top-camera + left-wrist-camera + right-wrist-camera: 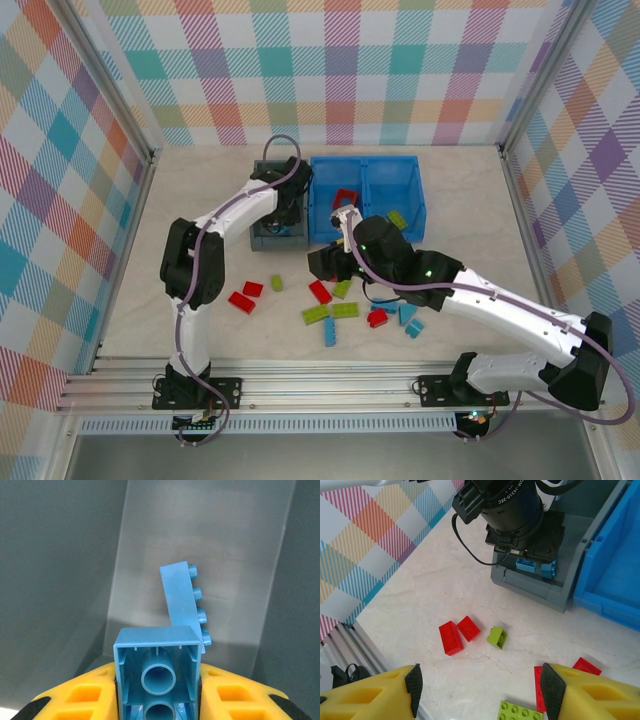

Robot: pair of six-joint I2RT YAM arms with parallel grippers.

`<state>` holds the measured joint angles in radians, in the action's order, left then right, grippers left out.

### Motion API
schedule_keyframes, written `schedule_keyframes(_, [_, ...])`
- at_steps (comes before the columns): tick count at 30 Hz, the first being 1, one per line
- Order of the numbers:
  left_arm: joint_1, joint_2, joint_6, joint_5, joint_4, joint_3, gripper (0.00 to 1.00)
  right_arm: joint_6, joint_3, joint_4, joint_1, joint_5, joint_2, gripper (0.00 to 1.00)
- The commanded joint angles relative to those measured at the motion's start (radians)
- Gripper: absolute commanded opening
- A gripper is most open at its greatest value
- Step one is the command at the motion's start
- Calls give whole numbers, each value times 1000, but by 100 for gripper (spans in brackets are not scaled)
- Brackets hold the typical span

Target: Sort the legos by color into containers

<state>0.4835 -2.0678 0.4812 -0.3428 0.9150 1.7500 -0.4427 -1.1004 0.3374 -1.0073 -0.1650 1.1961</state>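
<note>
**Blue brick pinched inside grey bin**

Reads "J4310-2EC" in white on the black motor housing (510,502), with the start cut off. Pinches a light blue brick (155,640) in the left gripper (159,685), low inside the grey bin (535,587), in front of a second blue brick (182,600) standing tilted. Spreads the right gripper (482,695) wide, nothing between its fingers, above loose legos: four red bricks (451,637), a lime brick (496,636), a lime plate (519,712). Shows the blue bin (615,580) just beside the grey one, on a pale marbled tabletop (420,595) within plaid walls (340,70).
</note>
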Motion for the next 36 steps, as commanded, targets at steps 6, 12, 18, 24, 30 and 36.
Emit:
schedule_keyframes(6, [-17,-36,-19,-42,31,50,50,-40,36,-19,5,-4,-40,66])
schedule_keyframes(12, [-14,54,-12,-43,44,43,57,-89,63,76,17,-67,-67,67])
schedule_keyframes(18, [13,219,18,-14,38,5,64,-510,16,557,23,-249,-8,66])
schedule_keyframes(24, [132,594,-43,120,-177,-318,74,-839,154,567,22,-76,64,74])
schedule_keyframes(30, [269,950,-75,395,-322,-654,80,-1025,221,489,31,-12,157,86])
schedule_keyframes(36, [382,1156,-76,556,-387,-813,81,-1098,289,380,71,12,207,87])
